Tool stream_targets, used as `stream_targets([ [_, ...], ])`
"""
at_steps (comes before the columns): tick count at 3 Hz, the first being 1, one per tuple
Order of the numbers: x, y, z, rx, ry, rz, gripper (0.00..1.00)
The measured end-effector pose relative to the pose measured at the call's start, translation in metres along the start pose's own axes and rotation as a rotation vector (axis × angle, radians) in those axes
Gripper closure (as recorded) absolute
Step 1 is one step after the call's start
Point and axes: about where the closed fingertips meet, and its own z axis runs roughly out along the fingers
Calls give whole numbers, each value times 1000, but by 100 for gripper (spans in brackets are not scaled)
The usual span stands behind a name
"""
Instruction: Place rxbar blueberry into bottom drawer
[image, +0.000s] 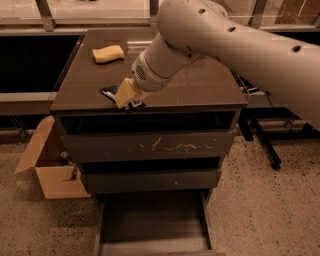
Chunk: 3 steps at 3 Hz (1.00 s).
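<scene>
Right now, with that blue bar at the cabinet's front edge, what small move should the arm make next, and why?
Probably carry it forward past the edge, then lower. The gripper has its jaws shut on the rxbar blueberry at the cabinet top's front edge, and the bottom drawer stands pulled out below.
</scene>
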Motion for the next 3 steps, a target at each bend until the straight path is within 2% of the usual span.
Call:
stream_targets([
  [1,1,6,4,-7,19,-28,100],
  [2,29,38,27,-43,140,-175,100],
  [3,72,55,50,-90,248,-279,100],
])
